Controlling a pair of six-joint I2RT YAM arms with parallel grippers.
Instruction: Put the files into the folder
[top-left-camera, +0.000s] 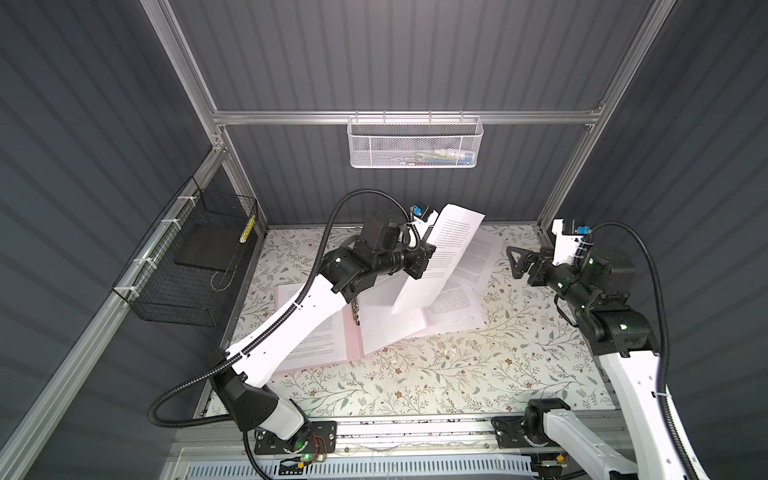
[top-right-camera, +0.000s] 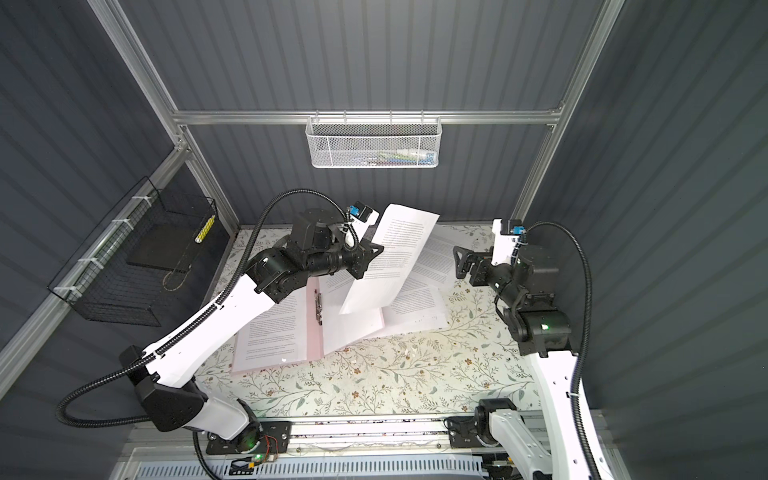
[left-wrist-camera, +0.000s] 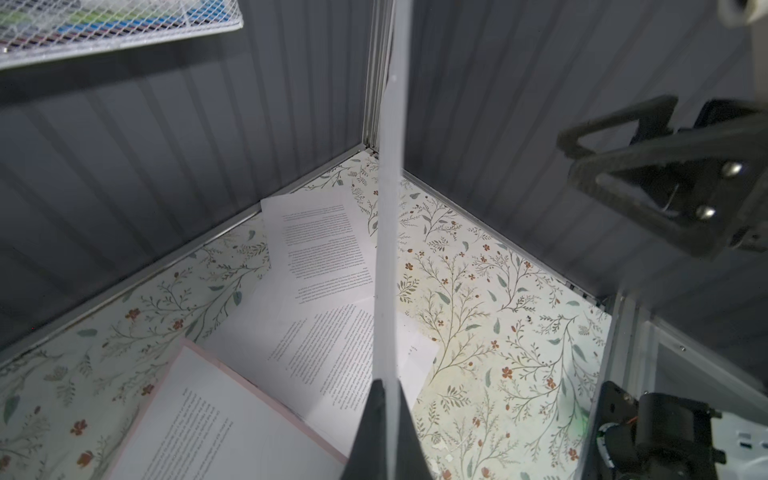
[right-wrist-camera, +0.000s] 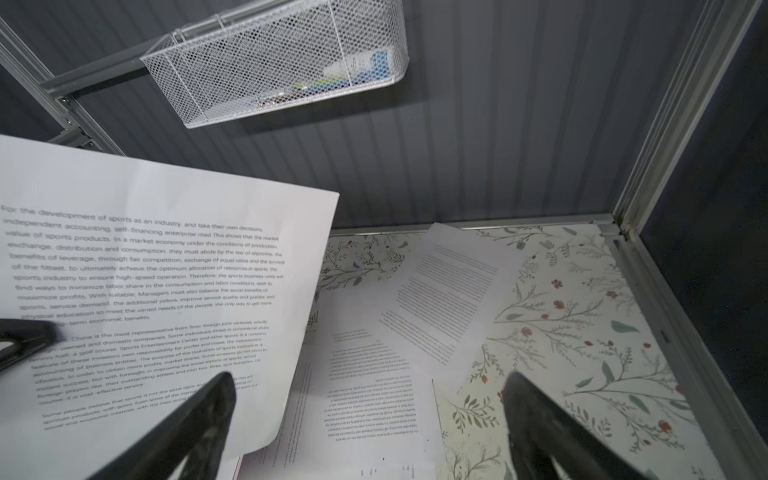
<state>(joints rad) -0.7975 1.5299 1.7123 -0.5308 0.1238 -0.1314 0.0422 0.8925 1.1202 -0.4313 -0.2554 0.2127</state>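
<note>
The left hand (top-left-camera: 429, 249) is pinched tight on the edge of one sheet (right-wrist-camera: 158, 270), held up above the desk (top-left-camera: 415, 386). The sheet's top line reads "For the development of sports as an industry". The right hand (top-left-camera: 515, 262) hangs wide open and empty at the right. The pink folder (top-right-camera: 314, 347) lies open left of centre with a printed page (top-left-camera: 320, 338) on its left half. Other files (top-left-camera: 457, 309) overlap from its right half toward the far right.

A robot lab cell: grey ribbed wall panels (top-left-camera: 374, 54) in an aluminium frame (top-left-camera: 407, 117), a white mesh basket (top-left-camera: 413, 143) on the far wall, a black wire basket (top-left-camera: 195, 266) on the left wall. The left arm (top-left-camera: 291, 328) and right arm (top-left-camera: 636, 386) are mounted at the near edge of the floral table (top-left-camera: 415, 382).
</note>
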